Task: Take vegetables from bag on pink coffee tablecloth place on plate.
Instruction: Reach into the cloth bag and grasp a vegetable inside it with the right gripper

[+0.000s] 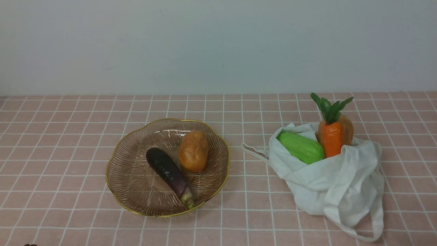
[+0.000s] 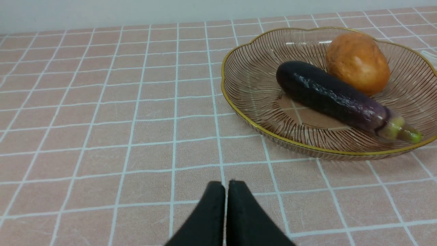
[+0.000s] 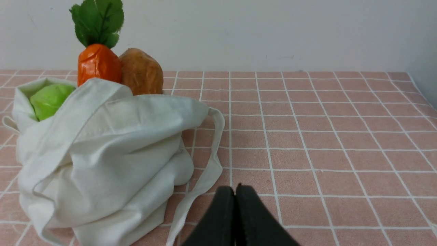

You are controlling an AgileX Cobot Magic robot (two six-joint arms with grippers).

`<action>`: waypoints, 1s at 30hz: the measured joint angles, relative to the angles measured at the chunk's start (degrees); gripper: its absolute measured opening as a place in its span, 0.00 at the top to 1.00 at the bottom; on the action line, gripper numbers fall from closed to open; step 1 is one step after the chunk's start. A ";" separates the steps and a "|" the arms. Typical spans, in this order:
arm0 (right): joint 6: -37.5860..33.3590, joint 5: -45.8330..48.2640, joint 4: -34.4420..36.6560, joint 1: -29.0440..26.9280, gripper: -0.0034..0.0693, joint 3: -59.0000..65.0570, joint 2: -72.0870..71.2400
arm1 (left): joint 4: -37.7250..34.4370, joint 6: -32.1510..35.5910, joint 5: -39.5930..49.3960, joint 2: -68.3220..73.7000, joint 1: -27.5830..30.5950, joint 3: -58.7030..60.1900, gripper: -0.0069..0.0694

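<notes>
On the pink grid tablecloth (image 1: 68, 153) the ribbed glass plate (image 1: 129, 184) holds a dark purple eggplant (image 1: 167, 171) and a brown potato (image 1: 193, 151). To its right the white cloth bag (image 1: 334, 184) holds a light green gourd (image 1: 301, 147), an orange carrot (image 1: 330, 138) with green leaves, and a second brown potato (image 1: 347, 129) behind the carrot. My left gripper (image 2: 226, 186) is shut and empty, low over the cloth short of the plate (image 2: 239, 85). My right gripper (image 3: 235, 190) is shut and empty beside the bag (image 3: 112, 160), near its handle loop (image 3: 208, 171).
A pale wall (image 1: 218, 44) runs along the far edge of the tablecloth. The bag's long handle loop (image 1: 370, 225) trails toward the front of the cloth, and another handle (image 1: 254, 152) points toward the plate.
</notes>
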 joint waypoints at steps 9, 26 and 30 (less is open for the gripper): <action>9.03 -15.55 9.62 0.00 0.97 0.27 0.00 | 0.00 0.00 0.00 0.00 0.00 0.00 0.92; 18.19 -36.87 23.24 0.00 0.97 0.14 0.00 | 0.00 0.00 0.00 0.00 0.00 0.00 0.92; 23.85 -36.36 22.84 0.00 0.97 -7.13 1.11 | 0.00 0.00 0.00 0.00 0.00 0.00 0.92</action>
